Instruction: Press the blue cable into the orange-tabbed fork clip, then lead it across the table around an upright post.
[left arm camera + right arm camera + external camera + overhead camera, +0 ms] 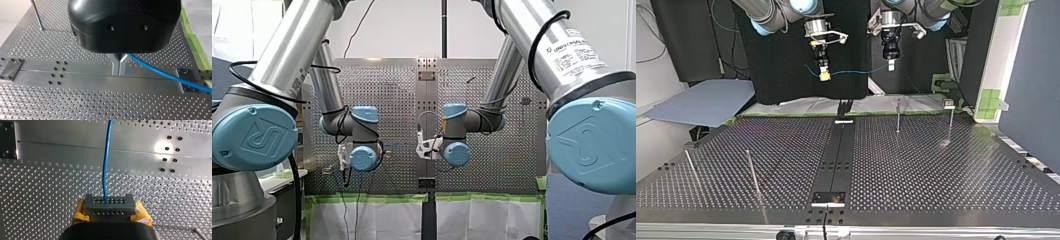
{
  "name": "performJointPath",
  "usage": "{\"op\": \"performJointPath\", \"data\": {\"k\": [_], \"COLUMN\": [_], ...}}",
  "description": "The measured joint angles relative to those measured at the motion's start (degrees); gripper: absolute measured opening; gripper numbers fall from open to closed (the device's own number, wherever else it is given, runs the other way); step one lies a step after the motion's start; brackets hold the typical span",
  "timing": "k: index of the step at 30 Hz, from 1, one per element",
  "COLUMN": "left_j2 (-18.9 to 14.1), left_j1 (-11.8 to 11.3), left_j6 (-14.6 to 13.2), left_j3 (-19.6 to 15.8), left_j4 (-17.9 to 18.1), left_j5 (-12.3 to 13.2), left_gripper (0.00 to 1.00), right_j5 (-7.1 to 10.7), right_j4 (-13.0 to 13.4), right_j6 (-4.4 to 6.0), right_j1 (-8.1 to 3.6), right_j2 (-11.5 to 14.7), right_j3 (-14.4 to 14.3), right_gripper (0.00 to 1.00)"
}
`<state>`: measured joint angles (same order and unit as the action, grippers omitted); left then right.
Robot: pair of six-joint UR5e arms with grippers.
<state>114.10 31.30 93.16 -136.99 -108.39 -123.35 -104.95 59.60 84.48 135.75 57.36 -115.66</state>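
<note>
My left claw's [119,72] black housing filled the left wrist view, its metal fingers pinched together on the blue cable [175,77], which ran off sideways above the counter [75,100]. My right claw [109,206], yellow-padded, was clamped on a grey block with the same cable running from it. The top view showed both claws raised above the counter's far side, the cable sagging between them, and thin upright posts [898,116] standing well apart on the perforated plate.

Silver arms [287,45], blue joint caps [254,135], black cables [539,42].
</note>
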Motion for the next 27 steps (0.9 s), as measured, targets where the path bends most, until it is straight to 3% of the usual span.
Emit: {"op": "performJointPath", "data": {"k": [8, 19, 27], "left_j2": [2.8, 8.2, 8.7], "left_j1": [-1.1, -1.1, -1.1], "left_j6": [0.0, 0.0, 0.0], "left_j3": [-0.1, -0.1, -0.1], "left_j4": [-0.1, -0.1, -0.1], "left_j5": [-1.7, -1.9, -1.9], "left_gripper": [0.00, 0.00, 0.00], "right_j5": [0.00, -0.01, -0.05], "right_j4": [0.0, 0.0, 0.0], "right_j6": [0.00, 0.00, -0.04], "right_j1": [0.00, 0.00, 0.04], "right_j2": [0.0, 0.0, 0.0], "right_j3": [0.0, -0.1, 0.0], "right_gripper": [0.00, 0.00, 0.00]}}
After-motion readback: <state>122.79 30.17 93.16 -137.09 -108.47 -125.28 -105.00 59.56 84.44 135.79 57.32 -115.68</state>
